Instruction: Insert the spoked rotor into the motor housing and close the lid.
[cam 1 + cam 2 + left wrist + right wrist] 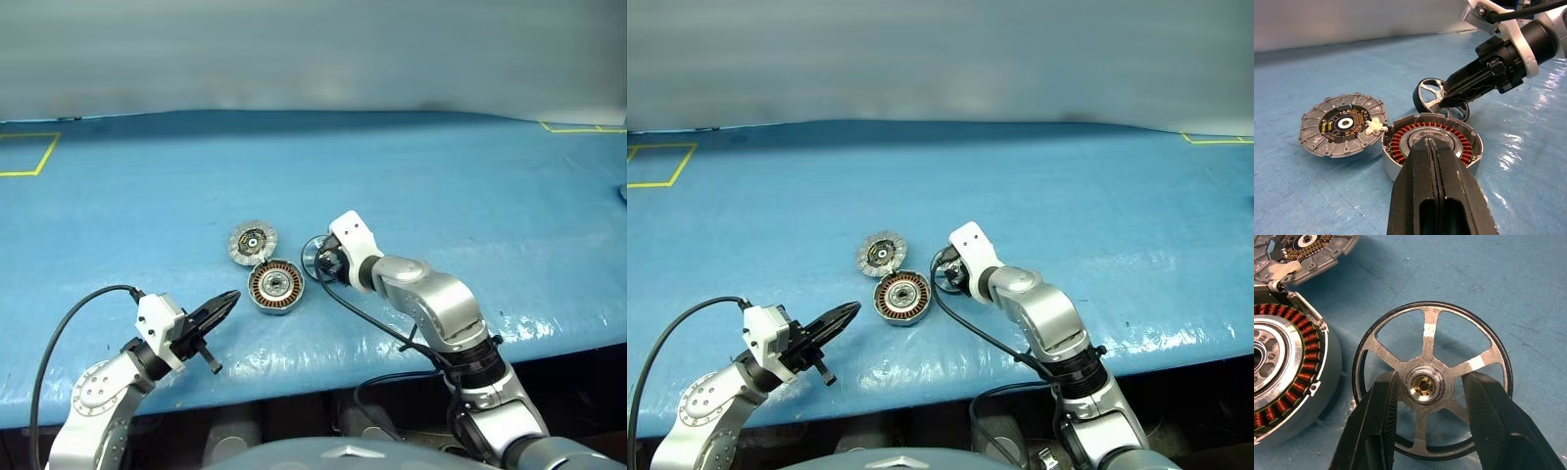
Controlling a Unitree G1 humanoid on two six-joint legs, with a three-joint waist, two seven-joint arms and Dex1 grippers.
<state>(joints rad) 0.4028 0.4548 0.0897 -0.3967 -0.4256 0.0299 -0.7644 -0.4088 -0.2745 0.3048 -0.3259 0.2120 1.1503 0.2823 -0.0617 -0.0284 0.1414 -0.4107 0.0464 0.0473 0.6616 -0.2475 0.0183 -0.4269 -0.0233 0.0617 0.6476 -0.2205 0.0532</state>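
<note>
A blue-covered desk (441,186) carries three motor parts near its front edge. The housing (274,286) lies open side up, its copper windings ringed around a silver centre. The lid (254,241) lies at about 11 o'clock from the housing, inner face up, its rim touching the housing's rim where a small white clip (1375,128) is seen between them. The rotor (1431,381) lies tilted on the desk at about 2 o'clock from the housing, just beside its wall.

The right gripper (1428,417) is lowered over the rotor, angled downward. One finger is set on each side of the hub, down among the spokes, with a gap seen between each finger and the hub. The jaws stand partly apart, and the hub is not yet clamped. The rotor is seen resting on the desk, not lifted.

The left gripper (227,303) is held at about 8 o'clock from the housing, near it but apart, pointed toward it. Its fingers (1422,188) are pressed together with nothing between them.
</note>
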